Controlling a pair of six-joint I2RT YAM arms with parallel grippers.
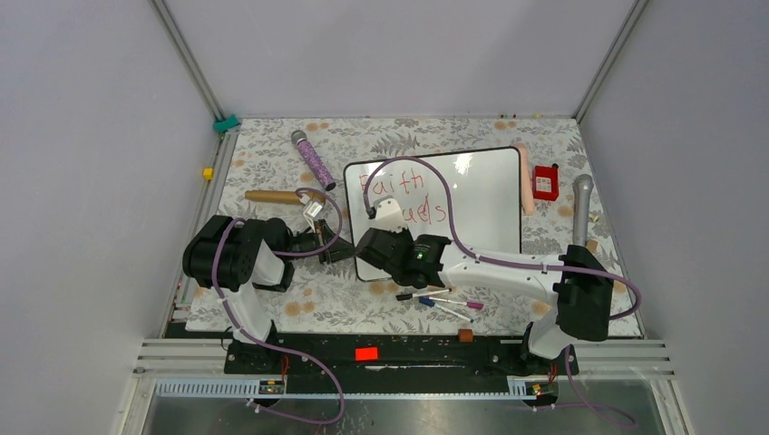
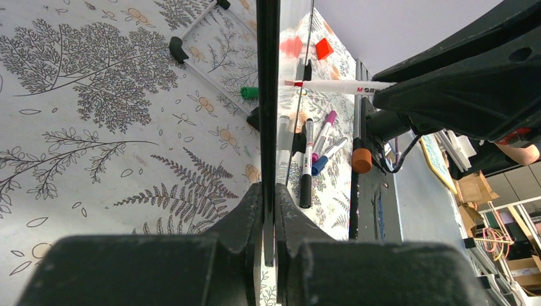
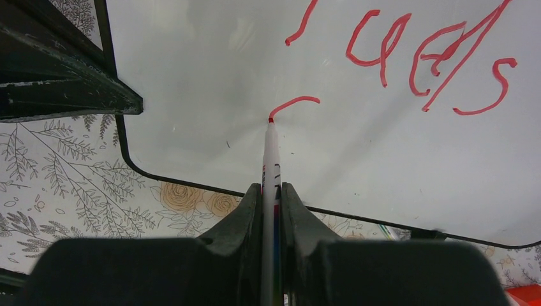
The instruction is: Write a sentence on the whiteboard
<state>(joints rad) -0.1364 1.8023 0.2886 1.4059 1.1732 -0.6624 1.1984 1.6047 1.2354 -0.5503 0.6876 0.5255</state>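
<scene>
I find my right gripper [image 3: 271, 191] clamped on a red-tipped marker [image 3: 270, 150], its tip touching the whiteboard [image 3: 191, 57] beside the sentence [image 3: 424, 64], and my left gripper [image 2: 268, 194] clamped on the board's frame.

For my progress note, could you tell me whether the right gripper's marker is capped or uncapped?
Uncapped: the marker shows a bare red tip touching the whiteboard.

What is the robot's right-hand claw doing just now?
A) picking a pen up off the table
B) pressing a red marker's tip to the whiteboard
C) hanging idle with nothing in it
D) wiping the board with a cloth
B: the right gripper is clamped on a red marker whose tip sits on the whiteboard, at the end of a short red stroke.
</scene>
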